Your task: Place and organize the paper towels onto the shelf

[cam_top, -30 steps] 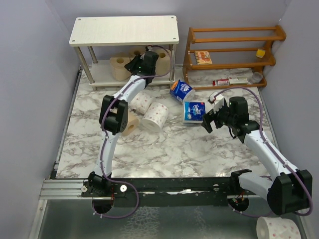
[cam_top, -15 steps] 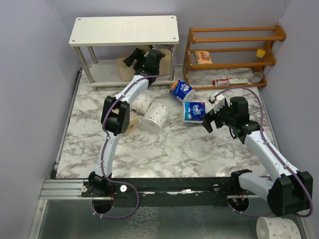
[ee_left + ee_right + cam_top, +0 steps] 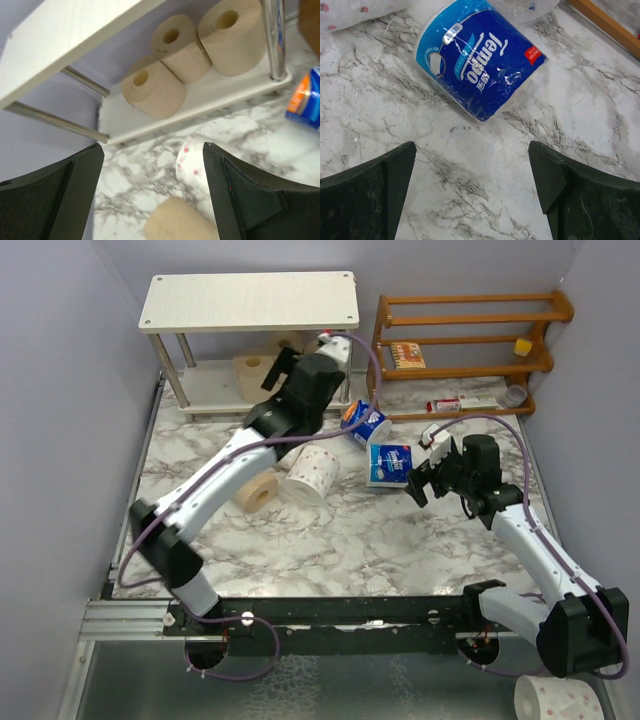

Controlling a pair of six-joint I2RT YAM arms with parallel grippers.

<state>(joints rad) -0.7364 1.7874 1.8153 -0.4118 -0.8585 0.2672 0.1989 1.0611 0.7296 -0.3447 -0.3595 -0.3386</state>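
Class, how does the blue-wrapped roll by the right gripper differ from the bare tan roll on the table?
The blue-wrapped roll is sealed in printed plastic; the tan roll is bare paper, core showing. The blue one lies before the right gripper; the tan one beside a pink-dotted roll. Both rest on the table, off the shelf.

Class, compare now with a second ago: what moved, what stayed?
The left gripper drew back out of the shelf, open and empty, its elbow swinging down and left. The right gripper, open over the blue roll, and the other loose rolls stayed put.
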